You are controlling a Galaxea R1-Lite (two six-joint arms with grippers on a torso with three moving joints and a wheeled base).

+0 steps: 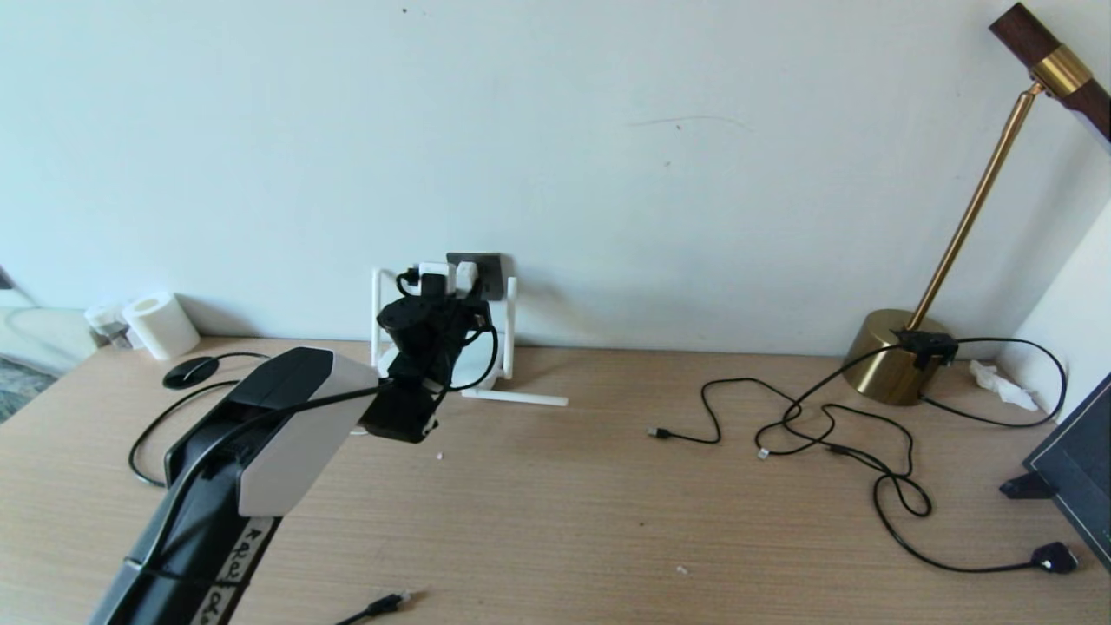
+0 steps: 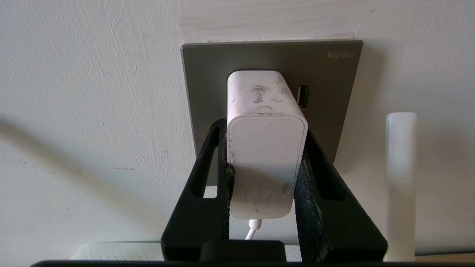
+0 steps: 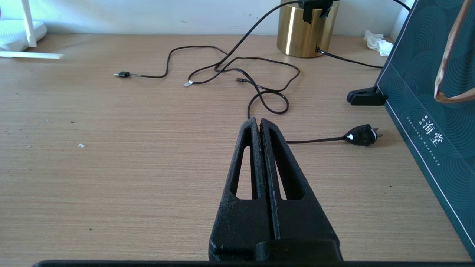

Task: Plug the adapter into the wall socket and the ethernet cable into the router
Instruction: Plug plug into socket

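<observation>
Wood desk [image 1: 564, 512] against a pale wall [image 1: 608, 130]; brass lamp [image 1: 890, 356] and loose thin cables [image 3: 237, 74] to the right, router [image 1: 486, 369] at the wall. Left gripper [image 2: 265, 148] is clamped on the adapter [image 2: 265, 148], pressed against the socket [image 2: 271, 59]. Right gripper [image 3: 259, 124] hovers over the desk, fingers together, empty.

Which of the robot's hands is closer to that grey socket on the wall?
The left gripper: it grips the adapter right at the wall socket. The right gripper hovers shut over the table, far away.
</observation>
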